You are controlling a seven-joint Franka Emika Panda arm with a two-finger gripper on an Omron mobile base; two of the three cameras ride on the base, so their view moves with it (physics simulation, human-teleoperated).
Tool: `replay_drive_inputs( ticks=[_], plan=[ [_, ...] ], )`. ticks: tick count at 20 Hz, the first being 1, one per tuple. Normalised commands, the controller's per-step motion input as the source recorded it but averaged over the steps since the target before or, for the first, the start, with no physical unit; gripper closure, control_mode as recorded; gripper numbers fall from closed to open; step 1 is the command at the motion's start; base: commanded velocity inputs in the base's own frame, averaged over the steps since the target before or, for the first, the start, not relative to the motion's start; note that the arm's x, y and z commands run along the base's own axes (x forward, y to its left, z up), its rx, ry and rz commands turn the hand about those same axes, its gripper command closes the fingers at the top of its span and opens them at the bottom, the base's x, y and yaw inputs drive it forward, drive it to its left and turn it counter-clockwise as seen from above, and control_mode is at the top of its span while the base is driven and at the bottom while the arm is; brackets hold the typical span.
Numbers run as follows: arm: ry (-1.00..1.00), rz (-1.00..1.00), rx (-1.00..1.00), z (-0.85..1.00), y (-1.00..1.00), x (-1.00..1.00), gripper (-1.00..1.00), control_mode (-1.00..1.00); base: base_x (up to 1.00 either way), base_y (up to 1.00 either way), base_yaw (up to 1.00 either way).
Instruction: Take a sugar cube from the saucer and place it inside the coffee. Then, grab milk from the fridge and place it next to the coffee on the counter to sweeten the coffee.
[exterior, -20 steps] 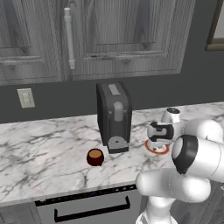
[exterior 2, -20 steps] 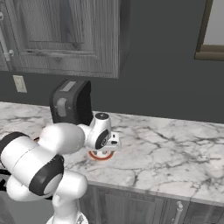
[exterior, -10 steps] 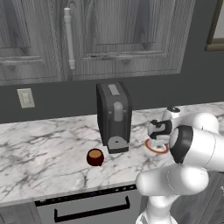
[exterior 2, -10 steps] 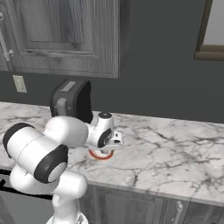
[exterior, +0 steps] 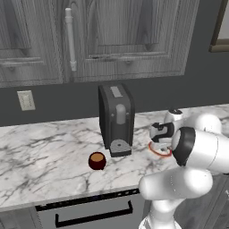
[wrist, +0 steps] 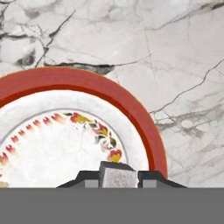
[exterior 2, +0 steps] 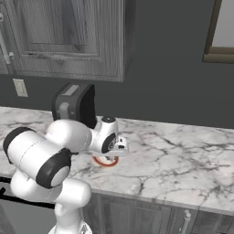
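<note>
Pincer (wrist: 118, 178) now around sugar cube (wrist: 117, 176)

Veined white marble on the counter (exterior: 44, 152), polished and smooth. Glazed ceramic look to the saucer (wrist: 52, 144), glossy red rim, painted floral ring. Matt, faintly grainy pale face on the sugar cube (wrist: 117, 177). Dark matt plastic on the coffee machine (exterior: 116, 117). Grey grained wood on the upper cabinets (exterior: 112, 36). Glossy dark red coffee (exterior: 97, 161) cup.
</note>
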Motion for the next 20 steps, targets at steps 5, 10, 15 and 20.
replay_drive_inputs(
  ticks=[5, 10, 15, 20],
  plan=[
    [0.0, 0.0, -0.01, 0.0, 0.32, -0.37, 1.0, -1.0, 0.0, 0.0, 0.0],
    [-0.03, 0.0, 0.0, 0.25, 0.05, -0.36, 1.0, -1.0, 0.0, 0.0, 0.0],
    [-0.06, 0.0, 0.0, 0.78, 0.05, -0.59, 1.0, -1.0, 0.0, 0.0, 0.0],
    [-0.18, 0.0, 0.0, 0.61, 0.41, -0.68, 1.0, -1.0, 0.0, 0.0, 0.0]
  ],
)
